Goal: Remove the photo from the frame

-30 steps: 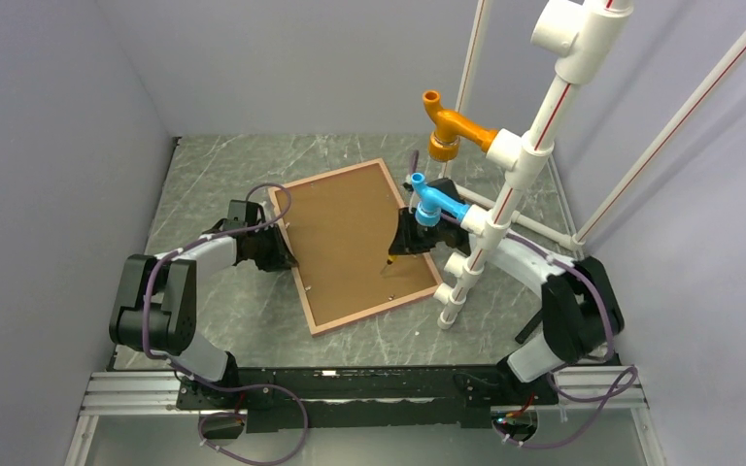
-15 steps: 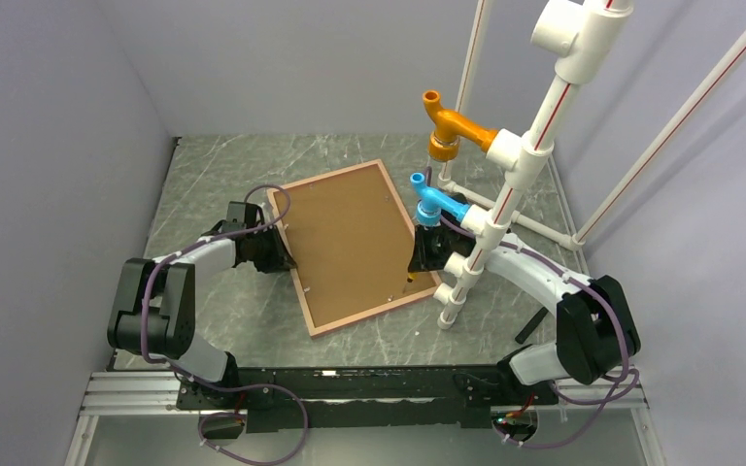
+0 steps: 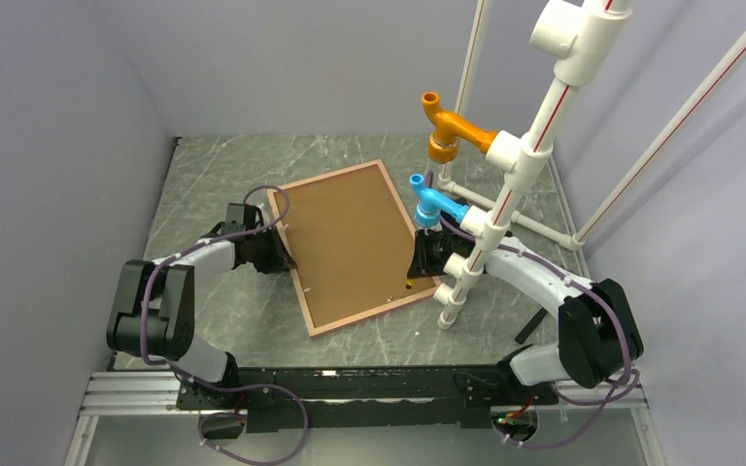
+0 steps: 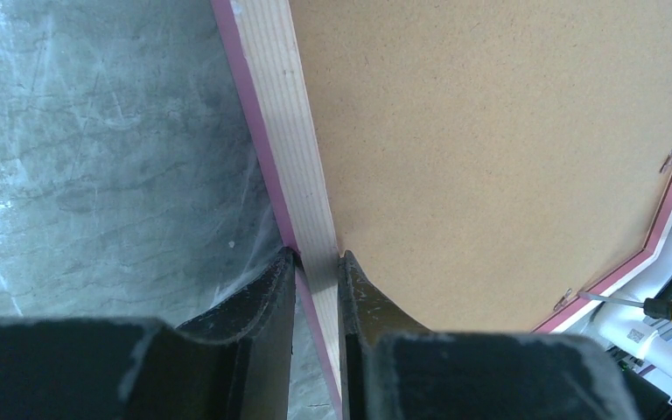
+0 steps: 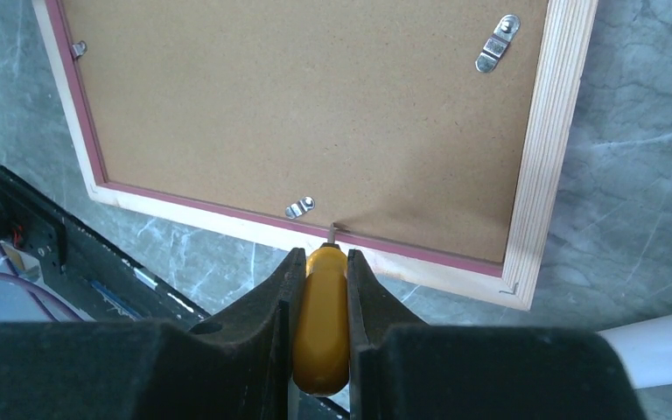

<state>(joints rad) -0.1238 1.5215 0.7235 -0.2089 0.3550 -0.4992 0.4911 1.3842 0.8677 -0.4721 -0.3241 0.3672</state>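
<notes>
Here the frame [image 4: 300, 153] lies face down on the marbled table [image 3: 216, 167], backing board [image 5: 315, 105] up, the photo hidden. We pinch its wooden rail in the left gripper [image 4: 317, 262]; our right gripper [image 5: 319, 259] clamps a yellow-handled screwdriver [image 5: 319, 328], tip at the board's edge beside a metal clip [image 5: 298, 208].

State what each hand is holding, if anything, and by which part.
Left hand clamps the frame by its side rail; right hand holds a yellow-handled screwdriver by the handle.
</notes>
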